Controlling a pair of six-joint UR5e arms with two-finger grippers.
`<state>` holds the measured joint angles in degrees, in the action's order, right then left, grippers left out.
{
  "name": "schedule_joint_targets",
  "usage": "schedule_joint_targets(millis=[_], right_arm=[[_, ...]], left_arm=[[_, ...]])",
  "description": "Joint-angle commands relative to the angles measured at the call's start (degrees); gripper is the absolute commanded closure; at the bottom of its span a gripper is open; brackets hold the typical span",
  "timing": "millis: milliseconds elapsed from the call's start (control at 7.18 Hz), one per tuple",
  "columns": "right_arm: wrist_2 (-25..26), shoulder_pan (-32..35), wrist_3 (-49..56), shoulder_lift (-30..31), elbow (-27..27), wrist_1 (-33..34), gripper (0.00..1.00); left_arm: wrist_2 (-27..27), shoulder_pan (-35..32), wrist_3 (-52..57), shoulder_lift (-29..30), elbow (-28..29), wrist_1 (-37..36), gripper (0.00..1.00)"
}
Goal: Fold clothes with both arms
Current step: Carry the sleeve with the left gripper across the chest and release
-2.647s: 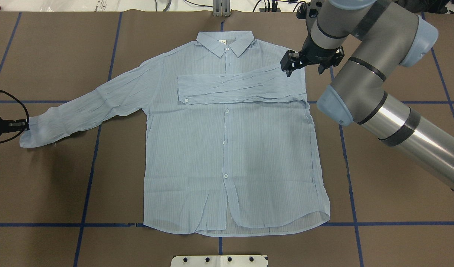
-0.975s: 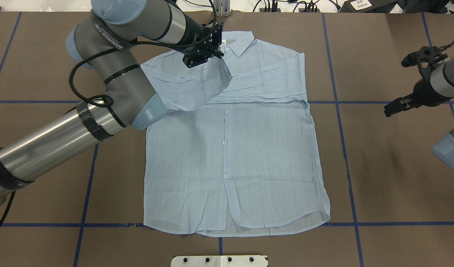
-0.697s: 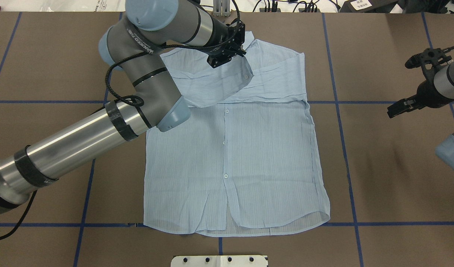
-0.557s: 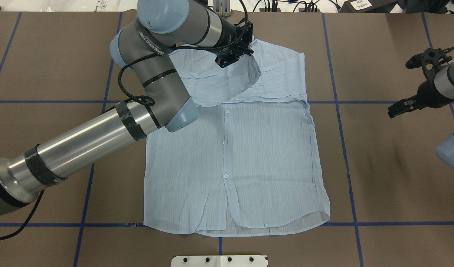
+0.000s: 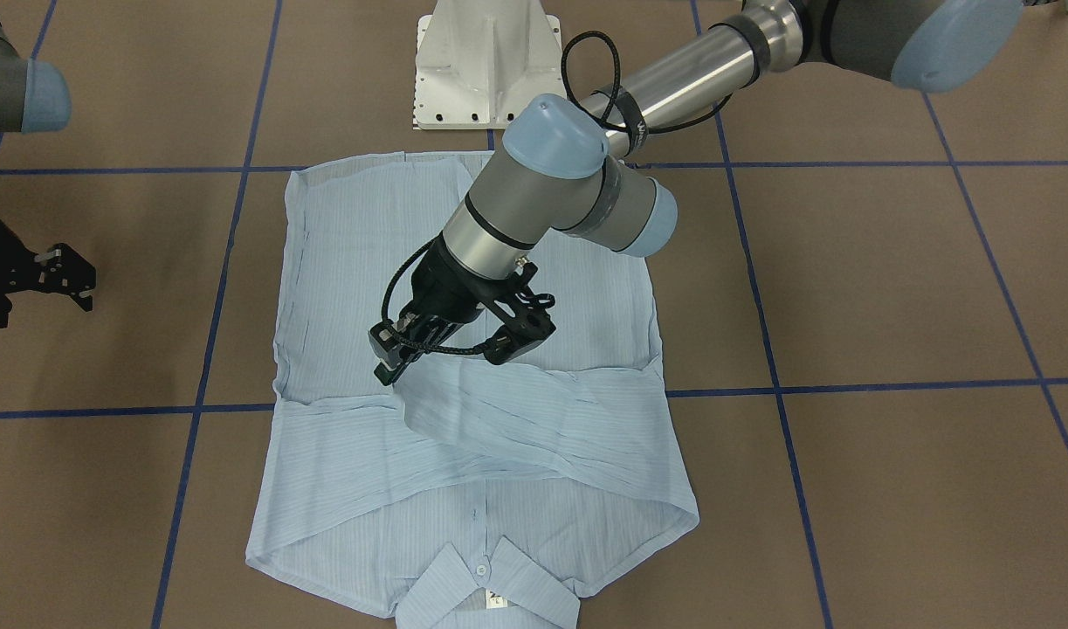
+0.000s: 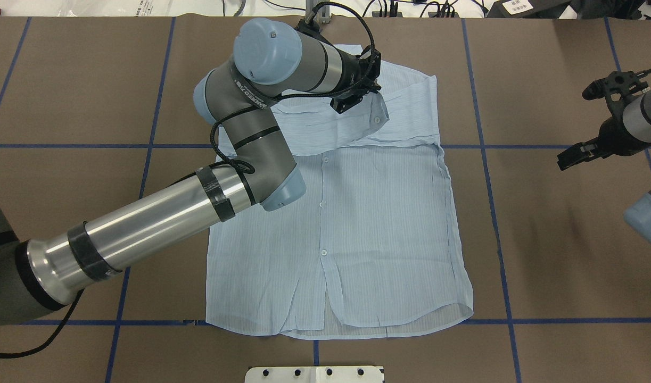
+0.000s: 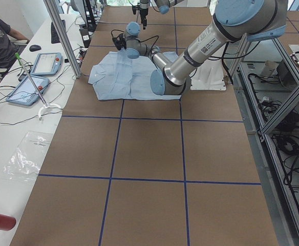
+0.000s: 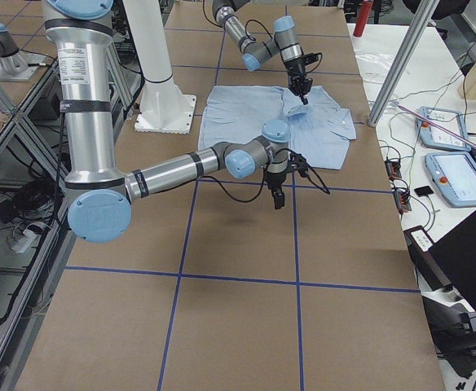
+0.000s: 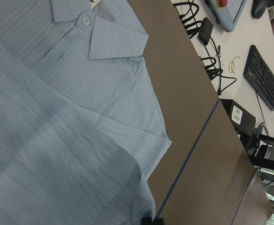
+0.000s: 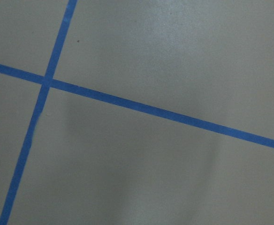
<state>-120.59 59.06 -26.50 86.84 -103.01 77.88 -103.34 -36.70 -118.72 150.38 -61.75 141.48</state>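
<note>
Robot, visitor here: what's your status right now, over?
Left pincer shut on sleeve cuff of the thin light blue striped button-up shirt, cuff lifted. Right pincer empty, off to the side. Nothing in the way.

Left arm [image 6: 144, 229] bent toward tabletop's far edge, left gripper [image 5: 392, 371] pinching shirt sleeve [image 6: 330, 119]. Right gripper [image 6: 569, 158] hangs toward right edge, jaw gap unclear

Bright even light; soft shadows on table [image 6: 543, 239]; glare on left arm [image 6: 144, 229]; right wrist view perhaps defocused.
</note>
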Motion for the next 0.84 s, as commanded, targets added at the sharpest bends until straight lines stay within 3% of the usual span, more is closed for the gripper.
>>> schedule_joint_targets(millis=[0, 139, 279, 418, 697], right_arm=[[0.00, -0.09, -0.04, -0.18, 0.70, -0.01, 0.00], [0.00, -0.09, 0.04, -0.62, 1.57, -0.27, 0.00], [0.00, -0.09, -0.04, -0.89, 1.76, -0.28, 0.00], [0.00, -0.17, -0.22, -1.41, 1.85, -0.36, 0.00], [-0.08, -0.18, -0.31, -2.64, 2.11, -0.36, 0.00]], left_arm=[[5.40, 4.16, -0.02, 1.41, 5.74, 3.87, 1.00], [5.51, 5.14, -0.02, 2.28, 6.89, 4.33, 1.00], [7.17, 5.67, 0.16, 3.51, 8.38, 7.46, 0.44], [7.36, 5.67, 0.24, 4.04, 10.14, 10.72, 0.00], [7.36, 5.59, 0.86, 3.70, 10.07, 10.75, 0.00]])
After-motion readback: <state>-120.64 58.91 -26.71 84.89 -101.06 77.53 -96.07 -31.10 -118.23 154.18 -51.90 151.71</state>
